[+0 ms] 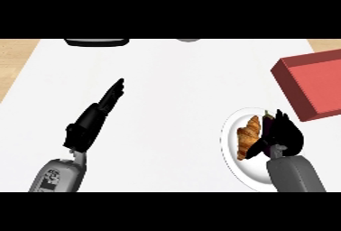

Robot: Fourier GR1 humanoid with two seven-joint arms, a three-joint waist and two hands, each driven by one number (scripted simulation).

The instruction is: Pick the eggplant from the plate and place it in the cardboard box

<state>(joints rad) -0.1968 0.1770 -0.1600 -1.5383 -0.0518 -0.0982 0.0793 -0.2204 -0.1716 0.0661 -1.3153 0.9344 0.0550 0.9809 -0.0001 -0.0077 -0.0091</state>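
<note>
The right hand is down over the white plate at the worktop's right side, its dark fingers lying along the eggplant, which rests on the plate just beside a croissant. Hand and eggplant are both so dark that their outlines merge; whether the fingers have actually curled round the vegetable cannot be told from here, so the grasp itself looks like the step in hand. To do it well, the fingers and thumb should wrap the eggplant's thick body rather than its tapered stem end, and stay clear of the croissant, which lies touching or nearly touching it, so that the pastry is not dragged along. The lift should go straight up off the plate before any sideways travel. The box, reddish in colour and open at the top, stands near the plate, up and to the right, partly cut off by the edge; the carry is short, and should clear the near wall before lowering. The left hand rests released, fingers straight, at the left.
</note>
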